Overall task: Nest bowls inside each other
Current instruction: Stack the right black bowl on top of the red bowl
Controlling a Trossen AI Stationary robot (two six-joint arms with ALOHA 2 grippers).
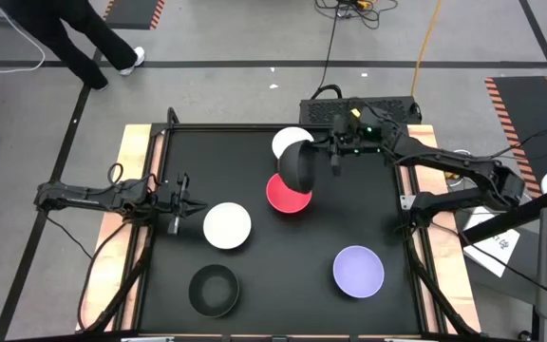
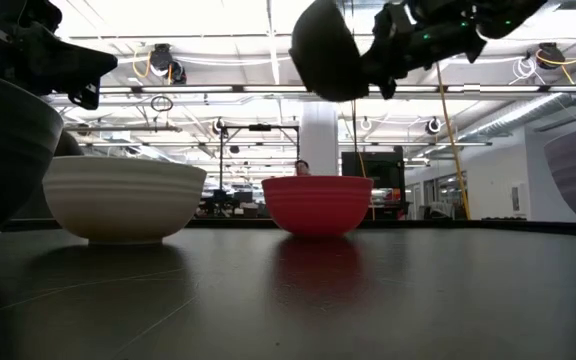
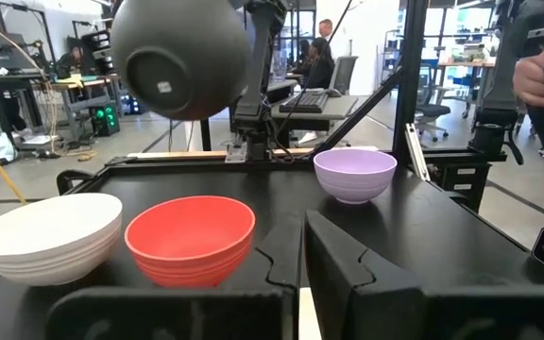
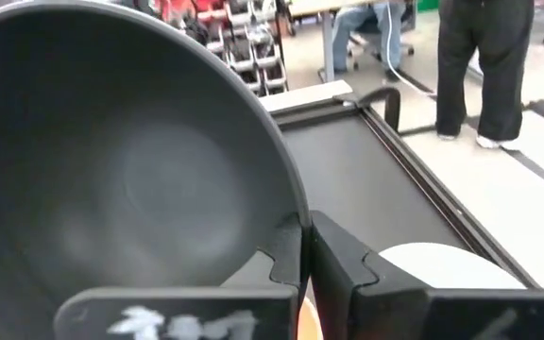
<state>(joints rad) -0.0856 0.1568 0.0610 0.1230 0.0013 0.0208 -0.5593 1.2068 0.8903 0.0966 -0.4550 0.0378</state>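
Overhead, right gripper [image 1: 331, 158] holds black bowl [image 1: 297, 163].

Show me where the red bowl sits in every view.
High: red bowl at table centre, partly under the held black bowl.
Low: centre, right of a white bowl.
Left wrist: lower middle.
Right wrist: not identifiable.
Shared landmark: the black bowl the right gripper holds above it.

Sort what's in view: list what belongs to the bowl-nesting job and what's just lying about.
Job:
black bowl, held in the air by the right claw
red bowl
far white bowl
near white bowl
lavender bowl
second black bowl

Lying about:
floor cables
papers right of the table
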